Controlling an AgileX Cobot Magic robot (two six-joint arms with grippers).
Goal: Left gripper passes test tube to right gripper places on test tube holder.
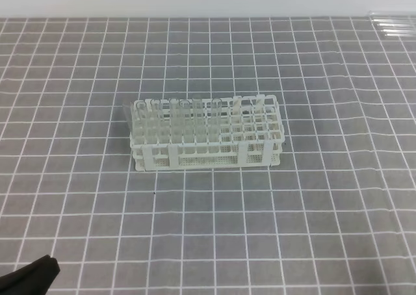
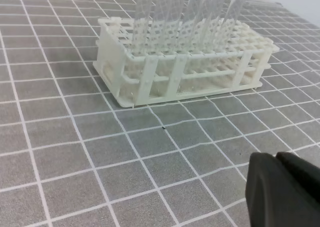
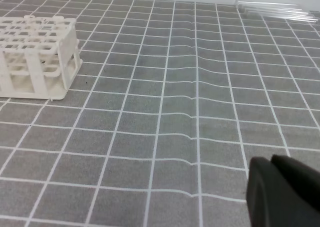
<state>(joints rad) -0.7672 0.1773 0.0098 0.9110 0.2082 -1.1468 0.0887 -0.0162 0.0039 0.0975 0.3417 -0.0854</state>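
A grey cloth ruled with a white grid (image 1: 312, 210) covers the whole table, rippling into shallow folds near the middle in the right wrist view. At its centre stands the white plastic test tube holder (image 1: 208, 153), a rectangular lattice of small square holes in tiers with flat side posts, upright and square to the grid. Several clear glass tubes (image 2: 187, 12) stand upright in its rows toward the left end. More slender clear glass test tubes (image 1: 393, 23) lie flat, side by side, at the far right corner of the cloth, well apart from the holder; none is held. The left gripper (image 2: 282, 189), a black blocky head, shows only as a dark mass low in its own wrist view and at the bottom left corner from above, its jaws pressed together on nothing, well away from the holder. The right gripper (image 3: 282, 192), equally dark at its camera's edge, is likewise pressed together and empty.
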